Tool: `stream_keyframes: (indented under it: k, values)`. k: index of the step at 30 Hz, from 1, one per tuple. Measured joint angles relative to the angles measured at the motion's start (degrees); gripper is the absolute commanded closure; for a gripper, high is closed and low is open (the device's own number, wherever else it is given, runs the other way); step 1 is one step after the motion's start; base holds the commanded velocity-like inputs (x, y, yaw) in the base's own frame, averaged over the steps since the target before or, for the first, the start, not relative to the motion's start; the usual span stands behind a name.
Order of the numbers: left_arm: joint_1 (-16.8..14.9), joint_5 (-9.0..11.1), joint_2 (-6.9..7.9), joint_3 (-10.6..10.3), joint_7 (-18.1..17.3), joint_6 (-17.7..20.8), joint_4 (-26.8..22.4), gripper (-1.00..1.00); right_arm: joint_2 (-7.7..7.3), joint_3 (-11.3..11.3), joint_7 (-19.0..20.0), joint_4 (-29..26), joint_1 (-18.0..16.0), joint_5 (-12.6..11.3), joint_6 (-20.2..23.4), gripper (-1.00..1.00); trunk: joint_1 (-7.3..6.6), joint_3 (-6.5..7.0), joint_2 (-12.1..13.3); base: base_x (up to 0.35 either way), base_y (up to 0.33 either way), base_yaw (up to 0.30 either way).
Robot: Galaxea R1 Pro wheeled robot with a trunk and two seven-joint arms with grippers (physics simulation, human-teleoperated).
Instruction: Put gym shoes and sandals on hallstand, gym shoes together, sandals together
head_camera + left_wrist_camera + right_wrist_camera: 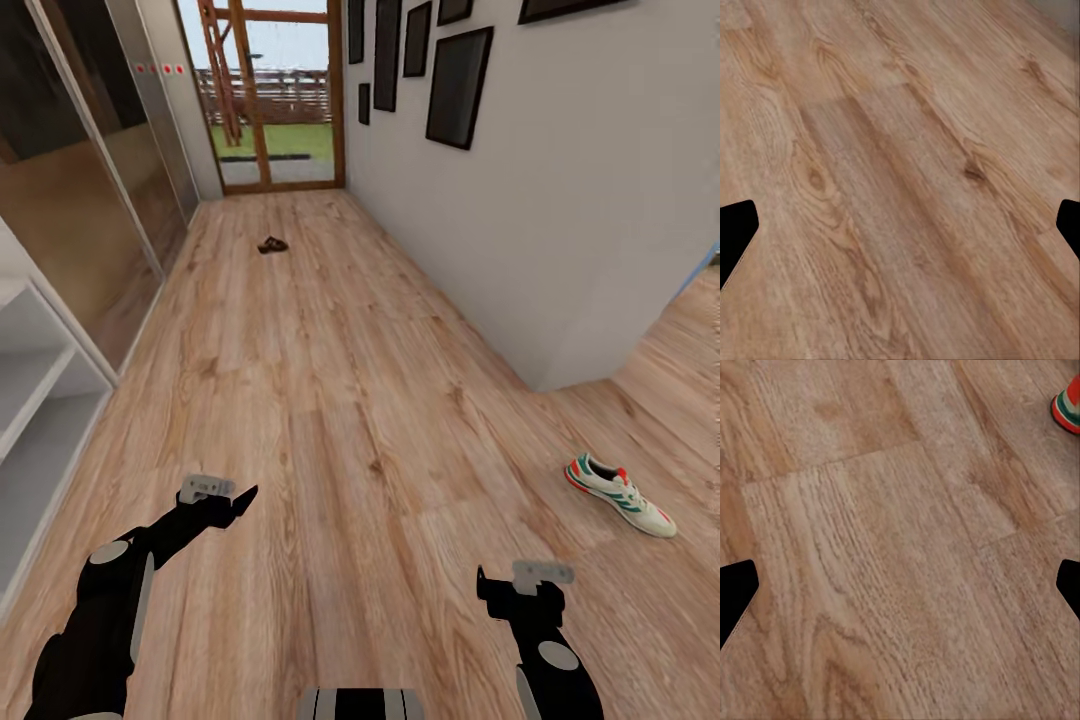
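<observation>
While both end effectors gape wide and empty, the gym shoe (619, 495) lies toe rightward, heel leftward.

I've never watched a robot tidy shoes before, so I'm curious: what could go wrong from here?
1. The gym shoe lies off to the robot's right by the wall corner; the right end effector, open and empty above bare floor, may knock it away while reaching.
2. The sandal lies far down the corridor floor, small and dark, so it could be misjudged.
3. The hallstand sits at the robot's left; turning might bump it.
</observation>
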Motion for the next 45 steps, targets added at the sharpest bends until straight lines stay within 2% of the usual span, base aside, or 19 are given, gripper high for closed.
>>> stream_keyframes:
  k: [18, 36, 45]
  values:
    - [0.00, 0.00, -0.02, -0.04, -0.05, 0.03, 0.01, -1.00, 0.00, -0.06, 0.00, -0.01, 0.00, 0.00, 0.01, -1.00, 0.00, 0.00, 0.00, 0.307, 0.184, -0.277]
    - [0.01, 0.00, -0.01, -0.08, 0.04, -0.01, 0.01, -1.00, 0.01, 0.01, 0.00, -0.01, -0.01, 0.05, 0.01, -1.00, 0.00, 0.00, 0.00, 0.334, 0.011, -0.030]
    - [0.00, 0.00, -0.02, -0.01, -0.04, 0.01, 0.00, -1.00, 0.00, -0.03, 0.00, 0.00, 0.00, 0.08, 0.00, -1.00, 0.00, 0.00, 0.00, 0.303, 0.148, -0.223]
